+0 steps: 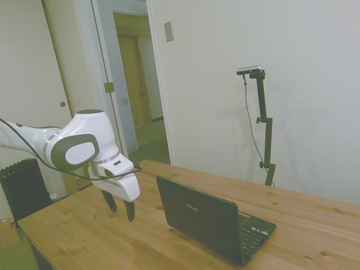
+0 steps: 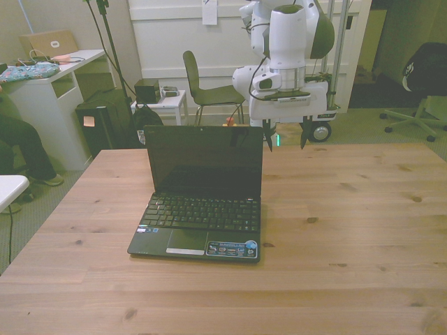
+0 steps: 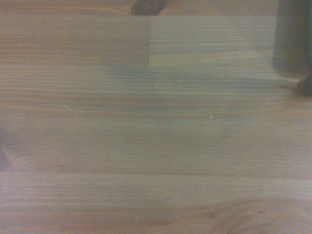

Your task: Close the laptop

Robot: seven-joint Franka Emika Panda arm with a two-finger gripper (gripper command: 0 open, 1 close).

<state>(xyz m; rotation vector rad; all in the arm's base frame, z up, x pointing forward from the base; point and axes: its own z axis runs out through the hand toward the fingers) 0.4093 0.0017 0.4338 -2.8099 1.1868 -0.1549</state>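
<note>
Laptop [image 2: 199, 199] sits open on the worktop [image 2: 349, 230], lid [image 1: 197, 216] upright, screen facing away from the robot, keyboard on the far side of the lid from the arm. Claw [image 2: 286, 137] hangs behind the lid, off toward the front view's right of its top edge, fingers spread and pointing down, holding nothing. In the side view the claw [image 1: 121, 207] is apart from the lid's back, roughly level with the lid's upper part, no contact. Hinge line runs across the front view, so the lid would need pushing from behind, away from the robot and down onto the keyboard. Wrist view shows only bare wood [image 3: 156, 126], blurry dark patch at one corner, can't tell what. No containers on the worktop; closing not yet started
</note>
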